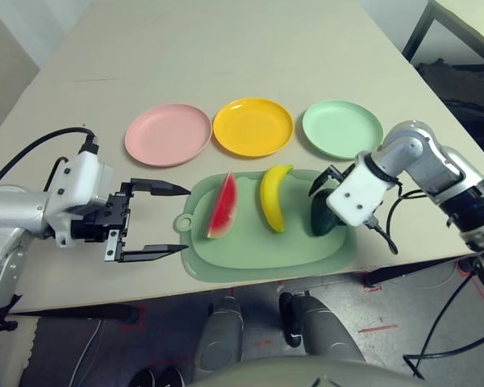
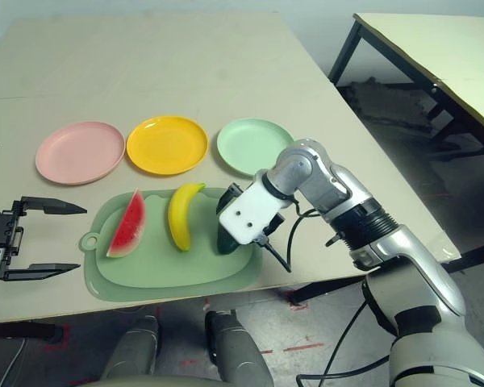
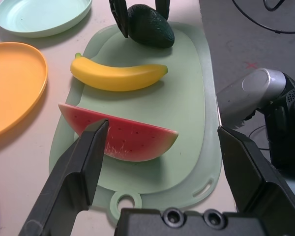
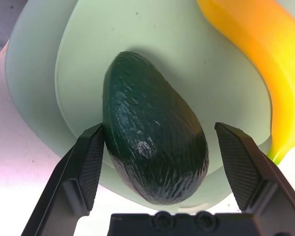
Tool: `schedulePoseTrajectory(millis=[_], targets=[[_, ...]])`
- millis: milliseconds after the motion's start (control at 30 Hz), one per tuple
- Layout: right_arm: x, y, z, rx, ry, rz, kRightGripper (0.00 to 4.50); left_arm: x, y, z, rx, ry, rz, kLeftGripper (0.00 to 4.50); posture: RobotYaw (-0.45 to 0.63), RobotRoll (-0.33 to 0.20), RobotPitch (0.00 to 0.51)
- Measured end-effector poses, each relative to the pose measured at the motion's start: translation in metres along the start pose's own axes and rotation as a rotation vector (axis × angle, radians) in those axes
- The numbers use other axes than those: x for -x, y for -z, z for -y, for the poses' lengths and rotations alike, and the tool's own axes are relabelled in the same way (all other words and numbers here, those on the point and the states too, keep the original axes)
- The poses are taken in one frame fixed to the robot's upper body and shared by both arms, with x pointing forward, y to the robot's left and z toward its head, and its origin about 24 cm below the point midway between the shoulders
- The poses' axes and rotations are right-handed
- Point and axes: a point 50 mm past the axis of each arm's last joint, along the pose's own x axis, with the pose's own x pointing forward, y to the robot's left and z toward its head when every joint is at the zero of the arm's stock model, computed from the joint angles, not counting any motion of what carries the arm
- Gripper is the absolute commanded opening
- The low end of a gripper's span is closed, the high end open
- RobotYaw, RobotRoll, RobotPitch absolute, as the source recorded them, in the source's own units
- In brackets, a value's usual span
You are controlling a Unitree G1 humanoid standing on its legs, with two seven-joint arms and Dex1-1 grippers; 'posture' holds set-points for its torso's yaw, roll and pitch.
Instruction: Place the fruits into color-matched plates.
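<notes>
Fruits on pale green rounded-rectangle cutting mat (image 1: pixel 250 246) at near edge of beige tabletop (image 1: pixel 226 56): red watermelon wedge with green rind (image 1: pixel 223 205) toward robot's left, yellow curved toy banana (image 1: pixel 274 196) in middle, dark green toy avocado (image 4: pixel 152 147) toward robot's right. Beyond mat, in a row from left to right: round shallow pink plastic plate (image 1: pixel 168 134), orange-yellow plate (image 1: pixel 252 126), mint green plate (image 1: pixel 341 128), all bare. Right tool (image 4: pixel 162 162) lowered over avocado, black fingers (image 4: pixel 91 157) spread to either side of fruit; one finger touching or nearly touching its skin, other apart from it. Left tool (image 1: pixel 157 219) beside left end of mat, wide open, pointed toward watermelon wedge, gripping nothing.
</notes>
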Motion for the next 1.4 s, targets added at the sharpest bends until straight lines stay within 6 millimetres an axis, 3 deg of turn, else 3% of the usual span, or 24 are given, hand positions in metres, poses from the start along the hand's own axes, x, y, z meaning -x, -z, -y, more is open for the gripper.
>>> schedulePoseTrajectory(millis=[100, 533, 733, 833, 1067, 1233, 1400], targets=[[0.000, 0.000, 0.000, -0.012, -0.001, 0.000, 3.17, 0.000, 0.000, 0.000, 0.001, 0.000, -0.001, 4.50, 0.03, 0.000, 0.163], [0.003, 0.000, 0.002, -0.043, -0.005, 0.000, 3.10, 0.001, 0.001, -0.001, 0.004, -0.004, -0.005, 4.50, 0.02, 0.000, 0.161], [0.039, 0.004, 0.031, -0.052, 0.104, -0.067, 3.10, -0.004, -0.011, -0.010, 0.002, -0.064, 0.098, 4.50, 0.01, 0.000, 0.163], [0.049, 0.017, 0.039, -0.120, 0.158, -0.112, 3.10, -0.008, -0.017, -0.015, 0.029, -0.103, 0.115, 4.50, 0.01, 0.000, 0.162], [0.073, 0.073, 0.042, -0.325, 0.306, -0.353, 3.10, -0.012, -0.018, -0.025, 0.141, -0.193, 0.101, 4.50, 0.03, 0.000, 0.165], [0.055, 0.101, 0.026, -0.438, 0.332, -0.456, 3.10, -0.016, -0.019, -0.029, 0.164, -0.236, 0.067, 4.50, 0.04, 0.000, 0.167], [0.045, 0.110, 0.020, -0.467, 0.361, -0.503, 3.06, -0.015, -0.020, -0.031, 0.171, -0.267, 0.019, 4.50, 0.05, 0.000, 0.164]])
